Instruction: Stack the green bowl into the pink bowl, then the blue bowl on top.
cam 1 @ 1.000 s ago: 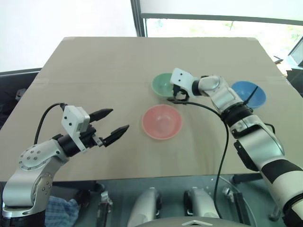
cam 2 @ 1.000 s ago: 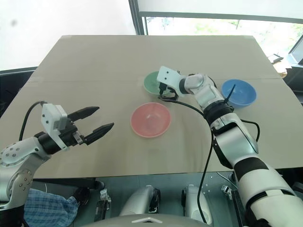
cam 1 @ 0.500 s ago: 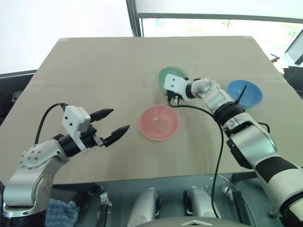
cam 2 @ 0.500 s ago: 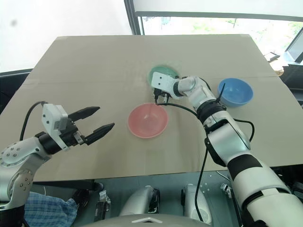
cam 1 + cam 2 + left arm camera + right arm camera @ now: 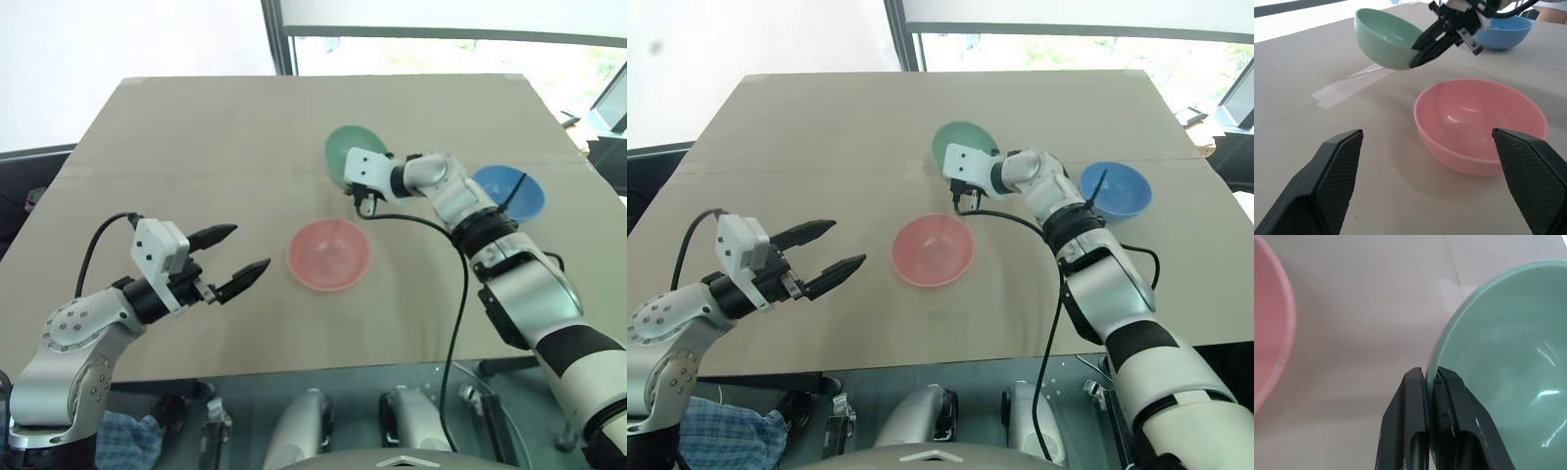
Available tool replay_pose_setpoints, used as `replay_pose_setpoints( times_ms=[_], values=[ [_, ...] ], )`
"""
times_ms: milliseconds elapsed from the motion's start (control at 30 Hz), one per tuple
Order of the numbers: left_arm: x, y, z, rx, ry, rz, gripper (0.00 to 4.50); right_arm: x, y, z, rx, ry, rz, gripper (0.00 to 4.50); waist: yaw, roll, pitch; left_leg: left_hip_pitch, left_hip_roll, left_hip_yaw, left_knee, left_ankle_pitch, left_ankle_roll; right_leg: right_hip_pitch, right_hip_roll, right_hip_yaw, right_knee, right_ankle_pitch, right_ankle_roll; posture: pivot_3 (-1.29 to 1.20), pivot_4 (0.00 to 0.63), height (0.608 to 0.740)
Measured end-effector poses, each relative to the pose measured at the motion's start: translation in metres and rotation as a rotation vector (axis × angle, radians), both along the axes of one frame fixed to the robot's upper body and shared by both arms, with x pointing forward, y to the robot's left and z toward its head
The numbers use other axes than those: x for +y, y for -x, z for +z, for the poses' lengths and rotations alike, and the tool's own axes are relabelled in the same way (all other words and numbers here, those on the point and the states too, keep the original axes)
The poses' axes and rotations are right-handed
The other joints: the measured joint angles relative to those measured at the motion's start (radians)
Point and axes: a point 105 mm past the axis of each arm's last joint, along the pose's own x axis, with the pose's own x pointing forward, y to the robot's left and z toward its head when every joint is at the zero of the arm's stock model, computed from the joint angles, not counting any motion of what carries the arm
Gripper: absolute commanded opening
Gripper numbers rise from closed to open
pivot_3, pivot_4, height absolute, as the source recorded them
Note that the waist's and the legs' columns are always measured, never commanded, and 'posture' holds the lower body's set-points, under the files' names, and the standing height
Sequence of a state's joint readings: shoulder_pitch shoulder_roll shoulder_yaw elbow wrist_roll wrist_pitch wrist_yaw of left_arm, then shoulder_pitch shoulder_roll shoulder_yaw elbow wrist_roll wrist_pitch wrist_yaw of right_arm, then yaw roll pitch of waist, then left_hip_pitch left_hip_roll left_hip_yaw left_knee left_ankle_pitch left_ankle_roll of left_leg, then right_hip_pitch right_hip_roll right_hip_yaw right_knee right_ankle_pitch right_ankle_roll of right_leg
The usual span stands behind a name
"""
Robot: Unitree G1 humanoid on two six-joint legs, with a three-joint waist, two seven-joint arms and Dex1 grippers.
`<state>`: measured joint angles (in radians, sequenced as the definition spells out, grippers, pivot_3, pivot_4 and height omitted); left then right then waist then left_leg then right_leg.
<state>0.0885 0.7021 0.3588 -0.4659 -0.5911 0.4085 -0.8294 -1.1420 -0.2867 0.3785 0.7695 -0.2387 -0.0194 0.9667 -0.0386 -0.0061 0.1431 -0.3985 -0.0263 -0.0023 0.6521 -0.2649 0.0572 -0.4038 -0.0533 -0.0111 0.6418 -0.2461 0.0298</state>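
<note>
Smooth round green bowl (image 5: 1386, 41) rim pinched by right hand (image 5: 1432, 382), tilted.

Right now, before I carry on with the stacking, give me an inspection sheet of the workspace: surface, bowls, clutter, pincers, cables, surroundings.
Surface: tan table, with a strip of clear tape stuck on it.
Green bowl: gripped by its rim, tilted, lifted off the table.
Pink bowl: upright on the table, empty, nearer the robot than the green bowl.
Blue bowl: upright on the table, apart, on the right.
Clutter: nothing seen.
Right pincer: shut on the green bowl's rim, one finger inside, one outside.
Left pincer: open, empty, left of the pink bowl.
Cables: black cable hangs along the right arm; another loops at the left wrist.
Surroundings: window beyond the table's far edge.
</note>
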Motion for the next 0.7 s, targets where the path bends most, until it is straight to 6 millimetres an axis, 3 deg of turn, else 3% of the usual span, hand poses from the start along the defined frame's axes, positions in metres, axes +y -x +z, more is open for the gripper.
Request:
replay_pose_setpoints(
  times_ms=[300,433,633,667,700],
  values=[
    [-0.012,-0.012,0.004,-0.017,0.006,-0.1,4.5,-0.024,0.068,0.024,0.006,0.092,0.183,0.11,0.007,0.0,0.0,-0.001,0.001,0.0,0.0,0.0,0.0,0.0,0.0,0.0,0.0,0.0,0.0,0.0,0.15,0.74],
    [-0.014,-0.02,0.006,-0.021,-0.009,-0.15,4.5,-0.021,0.107,0.032,0.017,0.113,0.274,0.11,0.008,-0.001,-0.001,-0.001,0.001,0.0,0.0,-0.001,0.001,0.0,0.0,0.0,0.0,0.0,0.0,0.0,0.15,0.74],
    [-0.015,-0.03,0.006,-0.015,-0.026,-0.191,4.5,-0.009,0.138,0.032,0.061,0.109,0.323,0.11,0.013,-0.001,-0.001,-0.001,0.001,0.0,0.001,0.0,0.001,0.0,-0.001,0.0,0.0,0.0,0.0,0.0,0.15,0.74],
    [-0.016,-0.032,0.007,-0.022,-0.029,-0.198,4.5,-0.006,0.144,0.03,0.071,0.112,0.333,0.56,0.015,-0.001,-0.001,-0.001,0.001,0.0,0.001,0.0,0.001,0.0,-0.001,0.0,0.0,0.0,0.0,0.0,0.15,0.74],
    [-0.016,-0.033,0.008,-0.023,-0.031,-0.201,4.5,-0.005,0.146,0.029,0.08,0.114,0.335,0.71,0.016,-0.001,-0.001,-0.001,0.001,0.0,0.001,0.0,0.001,0.0,-0.001,0.0,0.0,0.0,0.0,0.0,0.15,0.74]
  ],
)
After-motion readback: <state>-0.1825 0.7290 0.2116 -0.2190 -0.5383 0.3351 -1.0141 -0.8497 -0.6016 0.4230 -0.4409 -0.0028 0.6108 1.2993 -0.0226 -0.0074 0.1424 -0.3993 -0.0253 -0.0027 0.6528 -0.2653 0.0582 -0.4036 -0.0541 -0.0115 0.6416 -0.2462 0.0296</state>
